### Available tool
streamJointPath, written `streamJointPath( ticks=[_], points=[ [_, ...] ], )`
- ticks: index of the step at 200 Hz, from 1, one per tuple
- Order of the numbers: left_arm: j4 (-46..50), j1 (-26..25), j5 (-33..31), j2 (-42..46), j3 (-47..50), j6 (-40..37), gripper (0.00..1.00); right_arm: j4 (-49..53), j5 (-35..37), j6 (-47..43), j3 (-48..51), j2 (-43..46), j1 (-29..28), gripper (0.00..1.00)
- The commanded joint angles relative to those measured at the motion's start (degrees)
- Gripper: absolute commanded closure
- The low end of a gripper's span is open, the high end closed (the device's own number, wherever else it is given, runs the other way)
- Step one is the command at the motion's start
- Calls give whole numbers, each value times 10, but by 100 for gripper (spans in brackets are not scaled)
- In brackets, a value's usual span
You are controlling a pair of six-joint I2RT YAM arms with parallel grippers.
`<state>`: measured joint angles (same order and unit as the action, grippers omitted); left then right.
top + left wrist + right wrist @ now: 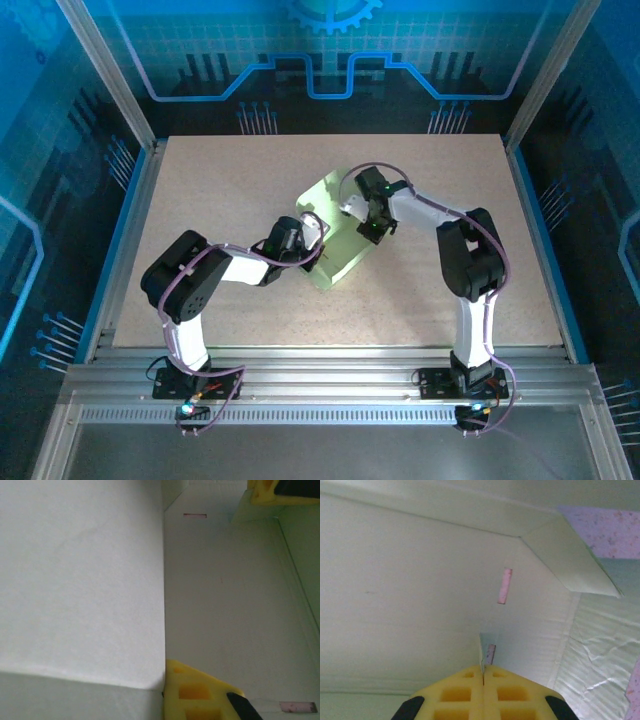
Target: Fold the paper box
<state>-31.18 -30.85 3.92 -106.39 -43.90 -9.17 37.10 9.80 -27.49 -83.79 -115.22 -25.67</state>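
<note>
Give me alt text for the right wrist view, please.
The right claw, yellow-fingered, is shut on a thin edge of the pale green paper box. Card panels surround it, one with a small slot; speckled table shows top right.

The top camera looks down from above and behind the arm bases (195, 380) and takes in the whole surface (221, 334). The wrist cameras of the left hand (313, 230) and the right hand (375, 228) sit very near the paper box (345, 258), each facing forward along its own yellow fingers (455, 695). All three views share this pale card.
</note>
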Motion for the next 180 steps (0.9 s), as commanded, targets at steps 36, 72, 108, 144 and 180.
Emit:
streamJointPath(
  ticks=[36, 72, 108, 144, 180],
  points=[
    [34, -4, 13, -22, -9, -16, 97, 52, -84, -93, -19, -28, -23, 100],
    [25, -4, 19, -21, -3, -20, 96, 91, -85, 25, -92, -58, 14, 100],
    [27, -4, 20, -20, -4, -22, 96, 116, -73, 45, -112, -70, 24, 100],
    [21, -4, 36, -22, -1, -28, 94, 26, -67, -95, -13, -21, -10, 100],
    [18, -4, 37, -24, -1, -28, 94, -8, -58, -156, 21, -10, -27, 100]
  ],
)
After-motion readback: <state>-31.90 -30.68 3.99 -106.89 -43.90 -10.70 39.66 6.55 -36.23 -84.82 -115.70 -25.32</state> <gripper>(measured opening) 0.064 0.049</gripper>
